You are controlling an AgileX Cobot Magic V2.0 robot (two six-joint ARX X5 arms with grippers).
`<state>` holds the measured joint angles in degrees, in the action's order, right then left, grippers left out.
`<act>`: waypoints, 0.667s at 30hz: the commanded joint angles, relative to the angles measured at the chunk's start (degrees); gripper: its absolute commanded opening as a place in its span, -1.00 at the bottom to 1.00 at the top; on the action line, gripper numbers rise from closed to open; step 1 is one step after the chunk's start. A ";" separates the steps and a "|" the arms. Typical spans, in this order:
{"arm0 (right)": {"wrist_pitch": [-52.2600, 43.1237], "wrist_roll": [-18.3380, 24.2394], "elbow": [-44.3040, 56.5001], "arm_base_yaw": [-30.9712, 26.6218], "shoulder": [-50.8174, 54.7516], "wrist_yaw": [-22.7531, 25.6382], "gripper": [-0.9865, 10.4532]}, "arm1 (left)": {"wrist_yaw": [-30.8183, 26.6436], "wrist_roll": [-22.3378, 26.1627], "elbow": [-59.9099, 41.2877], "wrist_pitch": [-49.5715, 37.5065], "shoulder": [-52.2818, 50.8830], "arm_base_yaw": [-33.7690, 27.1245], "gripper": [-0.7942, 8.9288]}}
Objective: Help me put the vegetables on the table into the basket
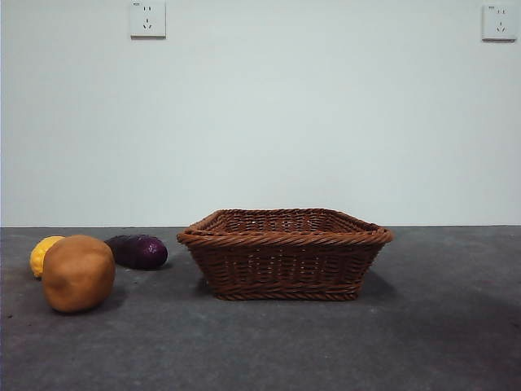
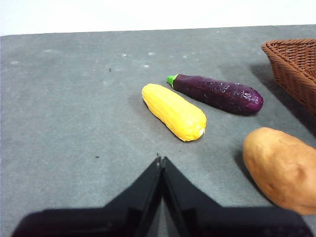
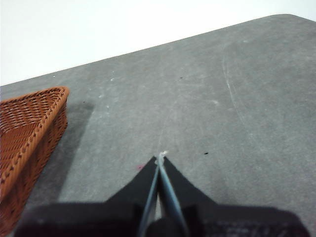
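Nearest us sits the rounded tan-brown potato [image 1: 78, 273], with the yellow corn cob [image 2: 174, 111] and purple eggplant [image 2: 217, 93] beside it on the grey surface [image 1: 326, 342], left of the empty brown wicker basket [image 1: 284, 253]. Nothing's grasped: our left gripper [image 2: 161, 159] and right gripper [image 3: 160, 157] are closed, empty. We'd open the left and reach first.

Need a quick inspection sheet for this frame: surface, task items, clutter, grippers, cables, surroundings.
Surface: dark grey matte table, lightly speckled.
Job's things: tan-brown potato, yellow corn cob and dark purple eggplant lie on the table beside the brown woven wicker basket, none in it.
Clutter: nothing seen.
Grippers: left gripper shut, empty, above the table near the vegetables; right gripper shut, empty, on the basket's other side.
Cables: nothing seen.
Surroundings: white wall, two wall sockets.
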<state>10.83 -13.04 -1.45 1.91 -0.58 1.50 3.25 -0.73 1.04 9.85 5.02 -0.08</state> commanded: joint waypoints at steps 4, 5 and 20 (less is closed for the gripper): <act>0.39 -3.74 -2.93 0.00 0.00 -3.54 -0.84 | 2.56 -6.69 3.17 1.36 0.02 -0.11 -0.85; 0.83 -3.91 -4.26 0.00 -0.09 -3.98 -0.84 | 3.28 -7.48 4.46 1.92 0.07 -0.11 -0.85; 20.76 3.43 -36.63 0.00 -17.42 -10.23 -0.84 | 14.93 -8.44 35.15 19.78 13.70 -0.11 -0.85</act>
<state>30.02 -12.60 -35.70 1.91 -16.69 -8.10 16.62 -10.41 33.82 28.21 17.61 -0.08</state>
